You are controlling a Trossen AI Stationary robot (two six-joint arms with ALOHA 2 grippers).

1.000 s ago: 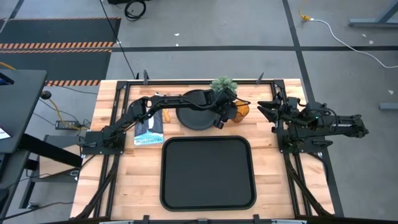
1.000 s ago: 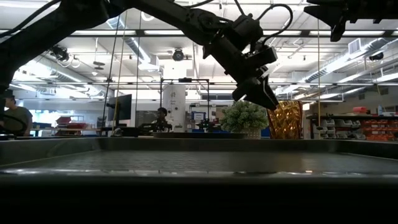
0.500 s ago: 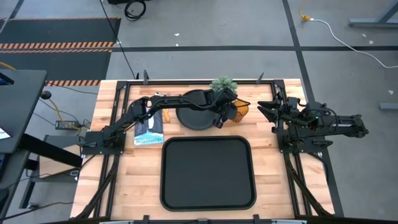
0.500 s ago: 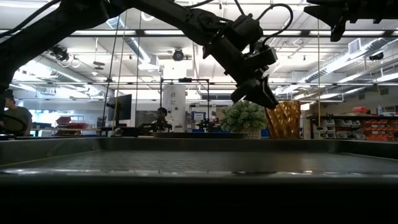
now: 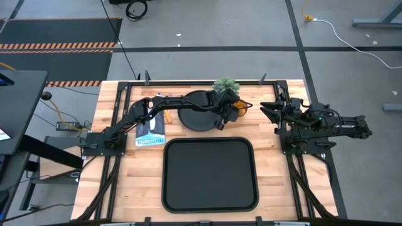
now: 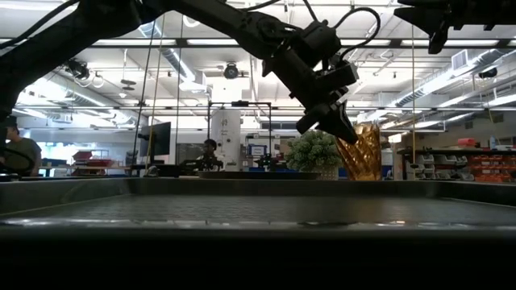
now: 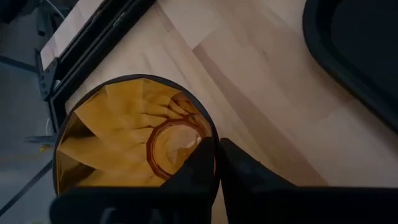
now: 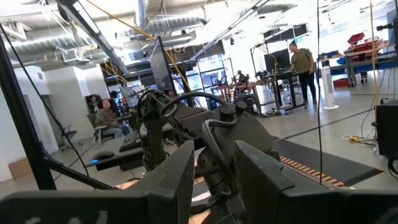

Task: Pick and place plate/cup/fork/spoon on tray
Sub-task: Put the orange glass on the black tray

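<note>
Wooden table (image 5: pixel 125 182) (slatted) bears tray (image 5: pixel 209 174), plate (image 5: pixel 196 116), plant (image 5: pixel 225 86).

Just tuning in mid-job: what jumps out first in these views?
The left gripper is pinching the amber cup's rim, one finger inside, and the cup is tilted beside the small plant at the table's far side. The big black tray sits bare at the near middle, with the round plate behind it. The right gripper waits at the right.
</note>
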